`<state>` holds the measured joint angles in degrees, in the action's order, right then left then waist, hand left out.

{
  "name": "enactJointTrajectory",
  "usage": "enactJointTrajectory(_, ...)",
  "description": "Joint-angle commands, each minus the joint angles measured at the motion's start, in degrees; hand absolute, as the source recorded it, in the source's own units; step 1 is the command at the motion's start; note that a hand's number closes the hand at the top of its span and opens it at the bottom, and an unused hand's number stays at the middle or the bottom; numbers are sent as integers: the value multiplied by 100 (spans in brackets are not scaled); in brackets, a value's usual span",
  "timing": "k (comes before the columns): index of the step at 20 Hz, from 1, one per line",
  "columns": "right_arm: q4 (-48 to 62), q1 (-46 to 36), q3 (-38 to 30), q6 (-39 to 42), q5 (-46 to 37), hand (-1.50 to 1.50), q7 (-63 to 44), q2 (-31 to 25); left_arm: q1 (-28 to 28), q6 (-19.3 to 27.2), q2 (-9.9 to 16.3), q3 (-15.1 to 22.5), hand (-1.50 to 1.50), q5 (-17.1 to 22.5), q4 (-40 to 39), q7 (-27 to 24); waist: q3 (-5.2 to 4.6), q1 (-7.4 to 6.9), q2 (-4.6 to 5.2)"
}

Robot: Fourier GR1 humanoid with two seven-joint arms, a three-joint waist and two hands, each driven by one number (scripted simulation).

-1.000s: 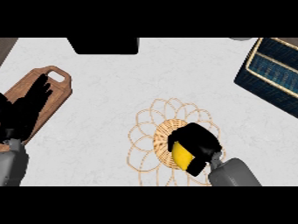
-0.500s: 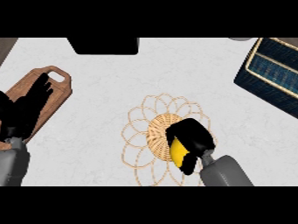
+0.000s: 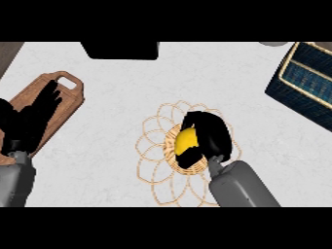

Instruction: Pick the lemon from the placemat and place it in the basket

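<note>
One step is in hand, the pickup: right hand fingers curl round the lemon on the placemat; next, lift toward the basket.

Woven placemat, wooden board

The lemon sits on the placemat, basket far right, board left.

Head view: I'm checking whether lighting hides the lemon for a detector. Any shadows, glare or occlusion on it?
In the head view, lighting is flat and even: no glare on the pale counter, no strong cast shadows. The lemon reads bright yellow on the placemat, but the black right hand curls round it and hides its right side. The left hand rests open over the wooden board.
</note>
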<state>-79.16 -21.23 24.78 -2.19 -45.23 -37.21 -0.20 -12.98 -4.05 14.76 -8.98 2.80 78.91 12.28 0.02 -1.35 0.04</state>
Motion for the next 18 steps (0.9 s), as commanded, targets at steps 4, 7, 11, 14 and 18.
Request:
enactJointTrajectory(4, -869, -687, 645, -2272, 681, 150, -656, 19, -20, 105, -151, 108, 0, -97, -34, -24, 4, -32, -12)
enactJointTrajectory(7, -1169, -1491, 768, -2329, -91, 150, -1528, 19, -3, 50, -96, 14, 0, -85, -295, -188, -11, 89, -25)
enactJointTrajectory(11, -1471, -1733, 944, -2326, -1011, 150, -2671, 19, 475, 57, -183, 107, 0, -49, 347, -1, -6, 76, -54)
enactJointTrajectory(14, -1563, -2342, 320, -1468, -1158, 150, -3101, 19, 200, 209, -216, 94, 0, -175, 63, -54, -6, 141, -32)
enactJointTrajectory(18, -1848, -2783, -340, -704, -1176, 150, -3151, -161, -6, 60, 5, -96, 0, -81, -167, -83, -6, 194, -27)
